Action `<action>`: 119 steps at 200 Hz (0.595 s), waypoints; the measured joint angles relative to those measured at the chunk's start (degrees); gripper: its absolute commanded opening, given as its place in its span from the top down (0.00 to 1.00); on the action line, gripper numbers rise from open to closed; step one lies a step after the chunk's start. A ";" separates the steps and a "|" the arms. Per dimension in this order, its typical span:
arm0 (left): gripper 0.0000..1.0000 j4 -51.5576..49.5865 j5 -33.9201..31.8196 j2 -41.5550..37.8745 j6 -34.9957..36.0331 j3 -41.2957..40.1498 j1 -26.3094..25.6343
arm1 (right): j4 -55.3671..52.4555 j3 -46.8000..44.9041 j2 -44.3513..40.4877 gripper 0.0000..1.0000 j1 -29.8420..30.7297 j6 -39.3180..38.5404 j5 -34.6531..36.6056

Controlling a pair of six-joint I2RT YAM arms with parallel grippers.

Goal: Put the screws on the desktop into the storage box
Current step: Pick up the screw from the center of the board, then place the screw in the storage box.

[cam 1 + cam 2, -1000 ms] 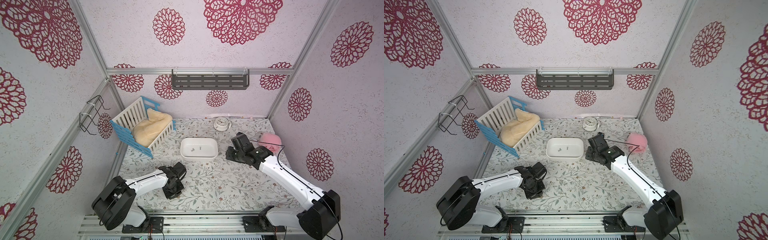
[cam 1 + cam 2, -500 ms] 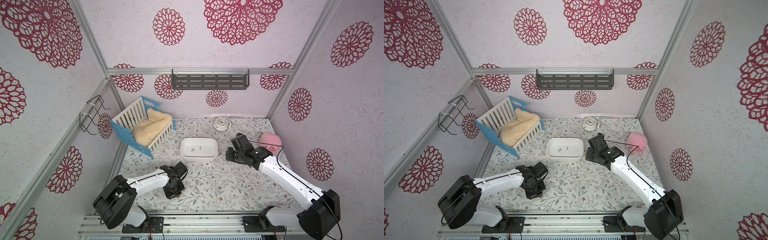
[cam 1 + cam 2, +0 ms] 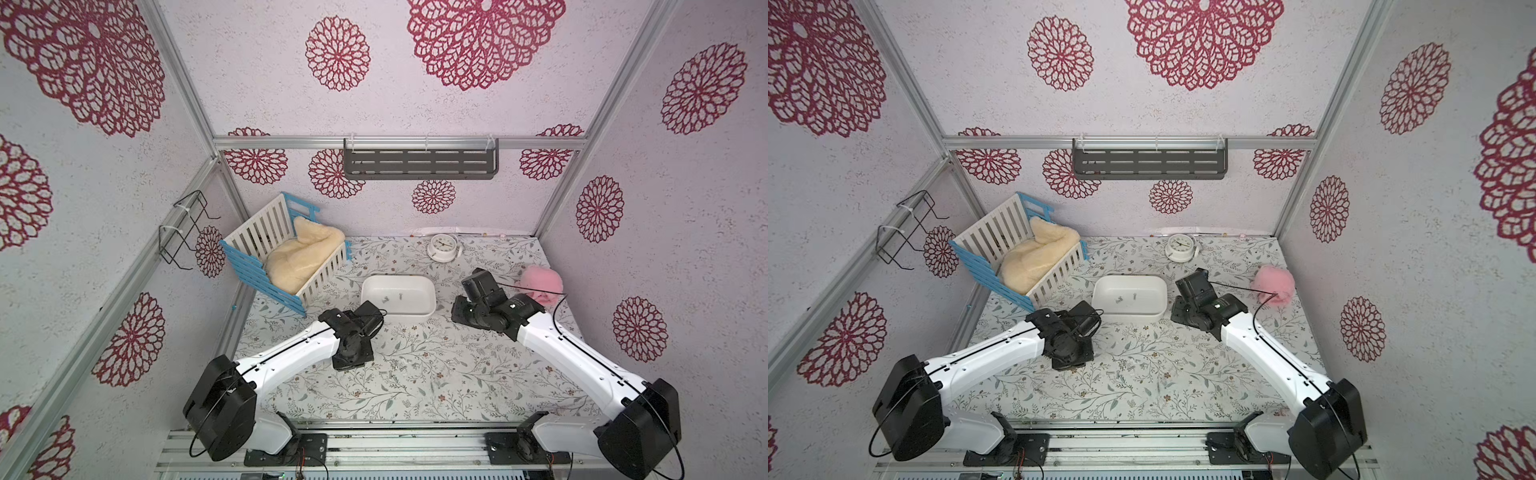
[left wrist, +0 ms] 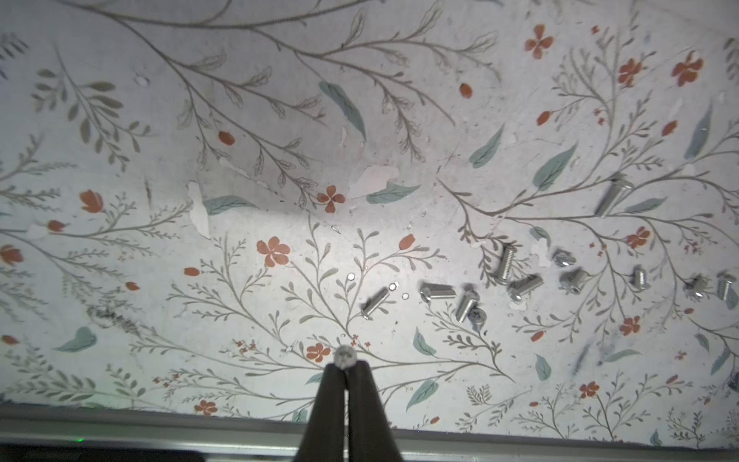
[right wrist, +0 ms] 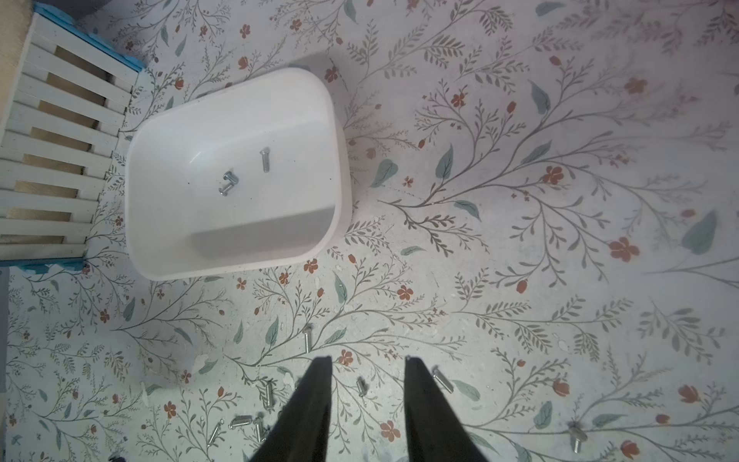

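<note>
Smooth, faintly glossy white plastic for the storage box. Bright, shiny bare metal for the screws, both inside the storage box and on the surface near it. Matt printed covering on the desktop, scuffed, with small flaked patches. Beside the storage box, painted slats on the crate, deep-piled cream fleece within; fuzzy pink ball off to the storage box's other side.

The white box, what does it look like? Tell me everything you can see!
The storage box is a plain white tub, plastic by its look, rectangular with rounded corners, low smooth walls and no lid. It sits upright and open on the flowery desktop, close to the blue-and-white crate. Inside lie just a few silver screws: one alone, two together beside it. Otherwise it is empty.
</note>
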 measured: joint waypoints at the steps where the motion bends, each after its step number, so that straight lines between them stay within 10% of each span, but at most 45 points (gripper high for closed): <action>1: 0.97 -0.13 -0.04 0.04 0.17 0.22 0.00 | 0.00 -0.02 0.00 0.66 0.00 0.00 0.00; 119: 0.96 -7.13 -2.64 12.94 21.44 28.41 10.36 | 3.10 -7.17 -0.28 0.67 3.61 3.23 -1.11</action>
